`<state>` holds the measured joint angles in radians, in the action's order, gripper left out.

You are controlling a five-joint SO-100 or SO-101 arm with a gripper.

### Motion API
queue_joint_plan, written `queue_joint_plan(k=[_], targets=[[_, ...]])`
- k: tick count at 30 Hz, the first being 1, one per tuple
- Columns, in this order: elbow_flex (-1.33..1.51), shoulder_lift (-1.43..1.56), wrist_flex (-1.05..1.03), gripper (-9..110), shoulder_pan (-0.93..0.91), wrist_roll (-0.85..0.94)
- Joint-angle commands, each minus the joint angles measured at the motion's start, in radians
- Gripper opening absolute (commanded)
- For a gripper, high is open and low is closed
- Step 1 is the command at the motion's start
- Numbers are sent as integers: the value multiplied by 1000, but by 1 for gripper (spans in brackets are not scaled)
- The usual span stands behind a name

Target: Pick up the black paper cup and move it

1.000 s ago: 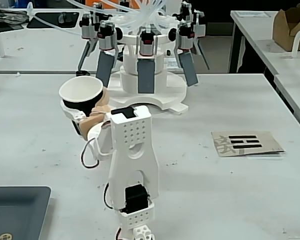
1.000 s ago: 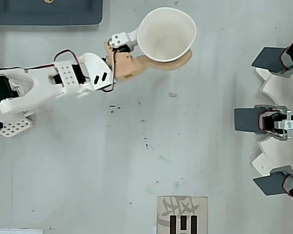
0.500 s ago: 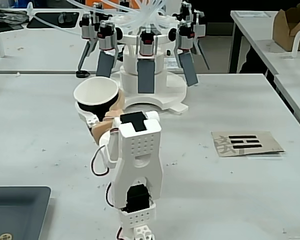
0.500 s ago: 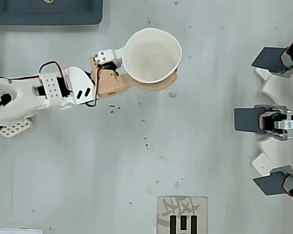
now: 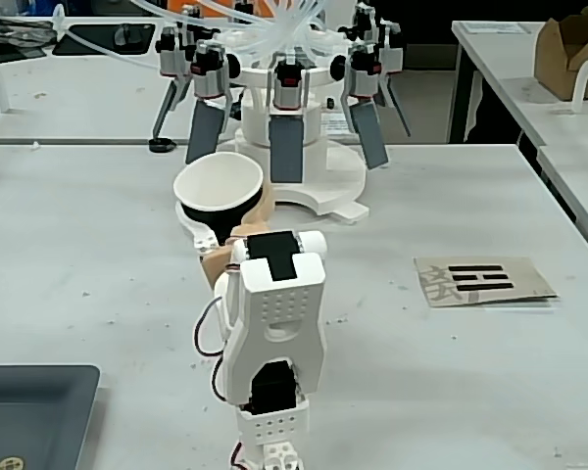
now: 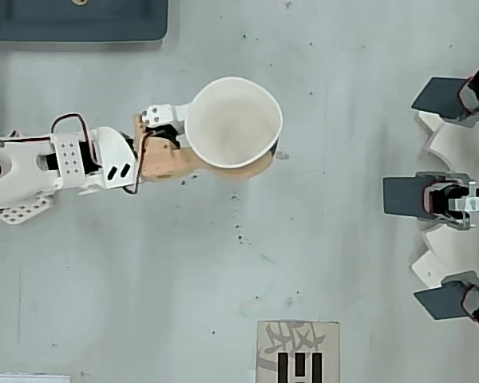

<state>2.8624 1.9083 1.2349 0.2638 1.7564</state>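
Because the black paper cup [image 6: 233, 122] is empty, light and thin-walled, I judge it will crush if squeezed hard and slide if held loosely; low on the wall, under the rolled rim, seems the best hold. My hand [image 6: 223, 163] is clamped on it, upper middle of the overhead view, above the tabletop [image 6: 144, 279]. My fingertips and the cup's base are hidden.

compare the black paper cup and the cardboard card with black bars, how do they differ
The black paper cup stands upright and open-mouthed, held off the table in the gripper; the cardboard card lies flat on the table, untouched. The cup is round and tapered with a white inside; the card is a flat brown rectangle. The cup's outer wall is black; the card carries black bars and a faint grey printed character. Both look like paper goods.
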Motion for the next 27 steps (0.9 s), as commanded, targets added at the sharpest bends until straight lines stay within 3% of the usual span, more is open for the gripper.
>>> queue_joint_plan(k=[1,16,27], targets=[[17,54,37,11,-28,-5],[20,38,17,13,-196,-86],[-291,-109,-167,13,-232,-123]])
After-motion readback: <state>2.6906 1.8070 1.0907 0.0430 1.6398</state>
